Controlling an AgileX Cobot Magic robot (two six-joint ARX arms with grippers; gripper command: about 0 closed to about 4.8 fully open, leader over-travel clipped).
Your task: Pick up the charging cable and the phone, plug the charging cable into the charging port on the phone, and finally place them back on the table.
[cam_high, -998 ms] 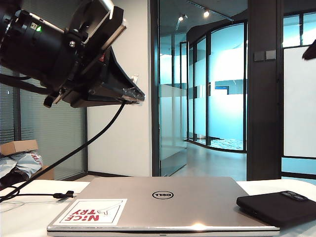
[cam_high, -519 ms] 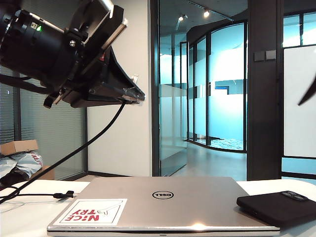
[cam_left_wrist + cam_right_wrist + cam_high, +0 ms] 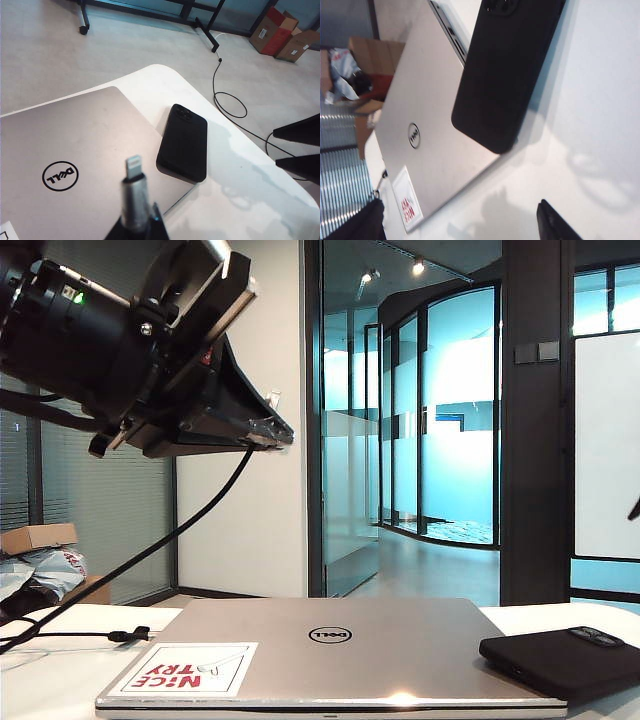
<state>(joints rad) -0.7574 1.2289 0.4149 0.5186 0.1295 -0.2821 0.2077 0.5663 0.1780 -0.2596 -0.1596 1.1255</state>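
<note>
A: What was held by the left gripper point(image 3: 270, 435)?

B: The long black charging cable point(image 3: 160, 540) was pinched near its silver-white plug, high at the left.

A: What had changed?

B: The right gripper point(image 3: 455, 220), previously shut, was spread wide above the flat black matte phone point(image 3: 507, 70), which lay partly on the silver laptop's edge and partly over the white table point(image 3: 600, 100). A phone grasp was judged imminent.
</note>
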